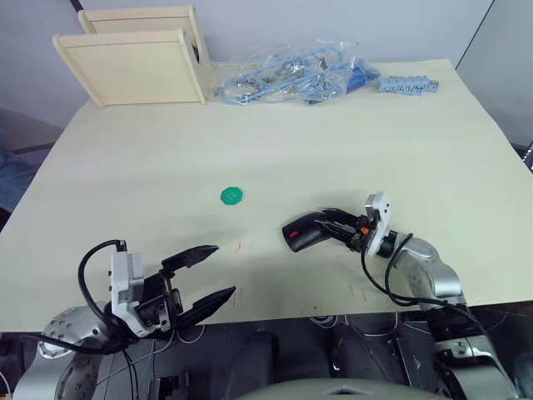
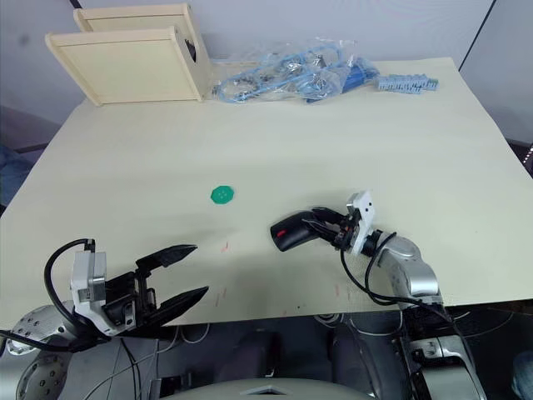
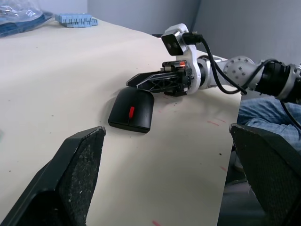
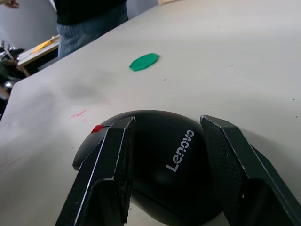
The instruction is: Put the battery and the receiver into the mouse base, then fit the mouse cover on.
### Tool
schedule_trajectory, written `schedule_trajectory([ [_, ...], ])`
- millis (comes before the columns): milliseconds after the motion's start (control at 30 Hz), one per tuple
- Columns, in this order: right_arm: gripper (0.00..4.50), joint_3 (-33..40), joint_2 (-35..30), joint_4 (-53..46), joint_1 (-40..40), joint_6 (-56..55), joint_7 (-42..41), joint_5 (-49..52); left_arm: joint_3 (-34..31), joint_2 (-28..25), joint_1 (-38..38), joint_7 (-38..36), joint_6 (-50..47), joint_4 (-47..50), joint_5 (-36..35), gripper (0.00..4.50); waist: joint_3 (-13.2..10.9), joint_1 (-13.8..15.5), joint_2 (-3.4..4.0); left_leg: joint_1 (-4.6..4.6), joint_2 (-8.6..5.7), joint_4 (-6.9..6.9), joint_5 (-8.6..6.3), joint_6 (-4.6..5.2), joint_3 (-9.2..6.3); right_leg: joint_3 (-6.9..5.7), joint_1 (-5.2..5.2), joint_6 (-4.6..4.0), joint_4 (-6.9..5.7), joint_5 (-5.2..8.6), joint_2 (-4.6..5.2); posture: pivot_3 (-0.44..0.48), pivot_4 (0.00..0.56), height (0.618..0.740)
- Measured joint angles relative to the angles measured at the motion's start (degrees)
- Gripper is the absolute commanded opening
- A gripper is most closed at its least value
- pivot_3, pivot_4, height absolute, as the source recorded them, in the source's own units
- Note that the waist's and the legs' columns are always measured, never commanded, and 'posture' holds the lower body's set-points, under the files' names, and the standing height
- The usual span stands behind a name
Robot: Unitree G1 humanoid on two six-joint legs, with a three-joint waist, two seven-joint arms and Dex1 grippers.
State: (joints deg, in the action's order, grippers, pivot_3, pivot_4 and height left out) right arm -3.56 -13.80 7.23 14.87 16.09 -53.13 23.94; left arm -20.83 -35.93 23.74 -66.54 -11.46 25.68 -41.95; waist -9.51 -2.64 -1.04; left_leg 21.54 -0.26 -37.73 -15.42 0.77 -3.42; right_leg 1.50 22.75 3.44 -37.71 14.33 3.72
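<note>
1. Mouse cover already seated on the mouse base, forming one closed black mouse near the front edge of the surface, right of centre.
2. Right end effector spread around the rear of the mouse, one finger along each flank; cannot tell whether the pads press or merely bracket it.
3. Likely light, rigid and glossy, so slippery under a hard pinch; best taken low across the two side walls rather than on the arched top, where fingers would tend to slide off. Thin cover probably pops loose if levered from one end.
4. Left end effector wide open and holding nothing, at the front-left edge, well apart from the mouse.
5. Green disc lying alone toward the centre, near but clear of the mouse.
6. Wooden boxes at the far-left corner, blue cable bags along the far edge; neither in the way.
</note>
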Motion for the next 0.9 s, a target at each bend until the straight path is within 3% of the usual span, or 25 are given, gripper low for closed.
schedule_trajectory([
  [167, 2.27, 2.5, -3.8, -7.2, -3.2, 3.4, -0.5, 4.0, -1.2, 0.0, 0.5, 2.4, -2.0, -0.1, -1.0, 4.5, -0.1, 0.5, 0.18, 0.22, -0.02, 0.0, 0.0, 0.0, -0.05, -0.05, 0.16, 0.02, 0.02, -0.01, 0.1, 0.0, 0.15, 0.74],
  [333, 2.27, 6.5, -12.8, -16.1, -5.1, 7.4, -2.2, 7.7, -2.0, 0.4, 1.1, 6.9, -3.8, -0.2, -0.9, 4.5, -0.2, 0.8, 0.24, 0.29, -0.09, 0.0, 0.0, 0.0, -0.07, -0.09, 0.22, 0.03, 0.02, 0.0, 0.18, 0.0, 0.15, 0.74],
  [433, 2.94, 8.7, -16.6, -17.8, -6.6, 7.1, -3.0, 7.8, -2.4, 0.4, 1.7, 8.5, -5.0, -0.4, -0.9, 4.5, -0.2, 0.8, 0.21, 0.3, -0.1, 0.0, 0.0, 0.0, -0.04, -0.09, 0.21, 0.03, 0.03, 0.0, 0.16, 0.0, 0.15, 0.74],
  [533, 4.37, 11.3, -22.3, -18.1, -10.8, 3.6, -5.4, 6.0, -3.7, 0.4, 3.0, 10.0, -5.7, -0.4, -0.8, 4.5, -0.2, 1.0, 0.2, 0.34, -0.12, 0.0, 0.0, 0.0, -0.02, -0.1, 0.22, 0.04, 0.07, 0.01, 0.18, 0.0, 0.15, 0.74],
  [667, 4.45, 18.5, -28.5, -18.2, -18.5, -0.9, -8.4, 5.0, -6.1, 0.3, 5.3, 11.7, -6.8, -0.5, -0.9, 4.5, -0.2, 1.6, 0.13, 0.3, -0.12, 0.0, 0.0, 0.0, 0.04, -0.08, 0.2, 0.04, 0.09, 0.02, 0.16, 0.0, 0.15, 0.74],
  [900, 4.45, 25.2, -28.7, -18.2, -28.7, -4.3, -10.5, 5.7, -7.1, 0.5, 8.0, 13.3, -8.0, -0.4, -0.9, 4.5, -0.3, 1.9, 0.12, 0.33, -0.05, 0.0, 0.0, 0.0, 0.08, -0.04, 0.19, 0.04, 0.18, 0.03, 0.14, 0.0, 0.15, 0.74],
])
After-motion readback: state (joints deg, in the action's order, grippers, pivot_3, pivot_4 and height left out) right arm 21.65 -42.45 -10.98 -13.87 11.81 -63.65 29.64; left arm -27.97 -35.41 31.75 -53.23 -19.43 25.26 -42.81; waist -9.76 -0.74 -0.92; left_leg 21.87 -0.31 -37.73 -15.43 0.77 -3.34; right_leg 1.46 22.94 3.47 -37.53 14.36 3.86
